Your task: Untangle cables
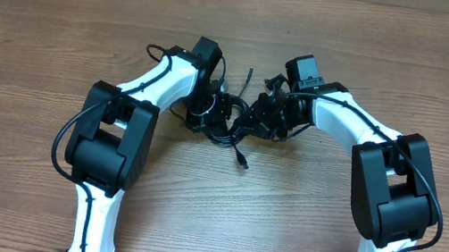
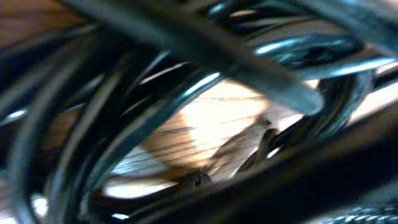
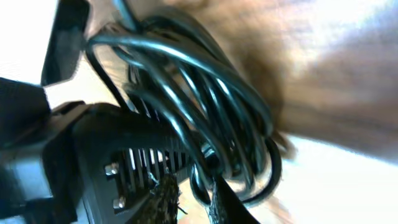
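I have both arms drawn in to the middle of the worktop (image 1: 59, 27), and the cables (image 1: 238, 126) sit there as one dark knot between the two grippers, well away from every edge.

The left gripper (image 1: 211, 108) is at the left side of the knot with its jaws fully together. Its wrist view shows only blurred black strands (image 2: 155, 118) over a patch of wood, so I cannot tell whether a cord is pinched.

The right gripper (image 1: 273, 116) is at the right side. In its wrist view the fingers (image 3: 165, 198) stand close together at the bottom and a coil of several loops (image 3: 205, 93) runs down into the gap. I read that as not yet clamped on the cables, but blur leaves some doubt.

By my reckoning, little is done. Only two ends stand free of the bundle: one plug end (image 1: 243, 159) trails toward the near side and another tip (image 1: 250, 76) pokes toward the far side. No cord lies on its own. The loops remain stacked and crossed, so nearly all the separating is left.
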